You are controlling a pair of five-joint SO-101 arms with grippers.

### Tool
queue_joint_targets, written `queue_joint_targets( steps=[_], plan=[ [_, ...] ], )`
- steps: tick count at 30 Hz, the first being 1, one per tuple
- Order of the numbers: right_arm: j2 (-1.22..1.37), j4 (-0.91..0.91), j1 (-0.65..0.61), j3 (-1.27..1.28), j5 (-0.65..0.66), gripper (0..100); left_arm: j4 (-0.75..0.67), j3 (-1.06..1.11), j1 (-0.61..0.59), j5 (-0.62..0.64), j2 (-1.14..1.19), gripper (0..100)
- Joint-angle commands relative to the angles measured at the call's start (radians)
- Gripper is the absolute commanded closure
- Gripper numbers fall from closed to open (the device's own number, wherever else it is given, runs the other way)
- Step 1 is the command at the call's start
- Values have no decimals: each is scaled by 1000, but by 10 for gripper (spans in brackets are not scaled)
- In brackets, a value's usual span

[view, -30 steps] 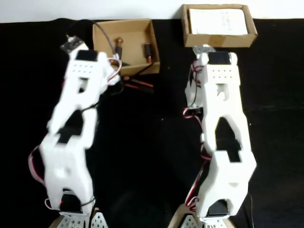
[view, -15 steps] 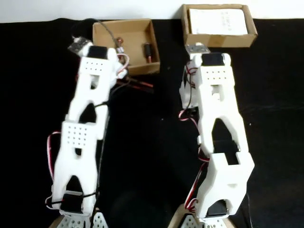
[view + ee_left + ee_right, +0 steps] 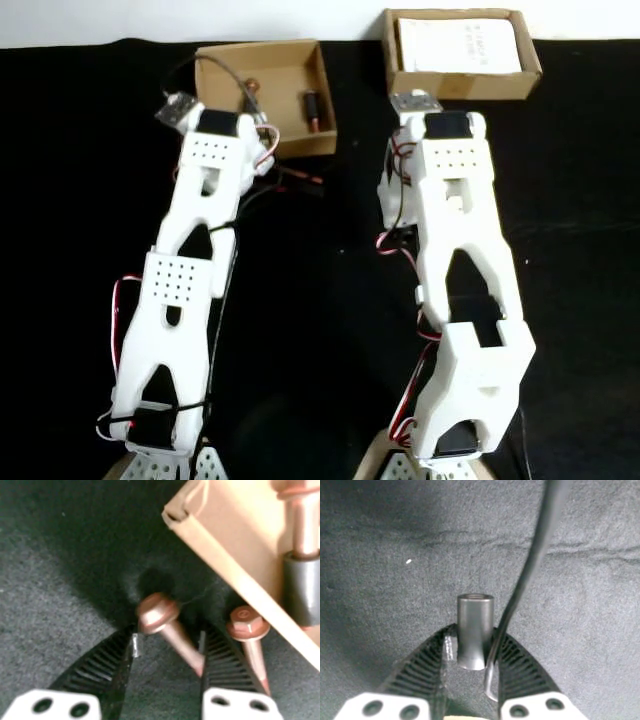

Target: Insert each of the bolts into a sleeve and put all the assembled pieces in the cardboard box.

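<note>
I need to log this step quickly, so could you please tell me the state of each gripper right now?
Left gripper: open, a bolt lying between its jaws.
Right gripper: closed on a sleeve.

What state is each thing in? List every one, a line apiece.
Left gripper: fingers open, straddling a bolt.
Copper hex-head bolt: bare, lying on the black cloth between those fingers.
Second copper bolt: bare, lying outside the fingers, beside the box.
Brown cardboard box: open-topped, holding a sleeved bolt.
Right gripper: fingers shut on the sleeve.
Dark grey cylindrical sleeve: empty, held.
</note>
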Motion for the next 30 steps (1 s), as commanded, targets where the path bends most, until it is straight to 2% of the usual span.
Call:
queue_joint_targets(
  steps=[1, 5, 11, 18, 22, 24, 26, 30],
  plan=[
    [-73, -8, -5, -1, 11, 992, 6, -25, 4, 0, 19, 836],
    [-73, -8, -5, -1, 11, 992, 41, -27, 2, -40, 28, 841],
    [-79, -1, -10, -2, 9, 992, 115, -28, -4, -301, 27, 995],
    [-140, 70, -10, 2, 9, 992, 149, 41, -1, -608, -77, 991],
    [-259, 70, -59, 166, 8, 992, 150, 223, 13, -779, -268, 991],
    [-343, 70, -114, 306, 3, 992, 147, 366, 24, -891, -383, 991],
    [-433, 59, -162, 443, 3, 992, 146, 526, 27, -951, -492, 991],
    [-558, -113, -199, 697, 2, 992, 87, 788, 25, -1023, -670, 991]
  ],
)
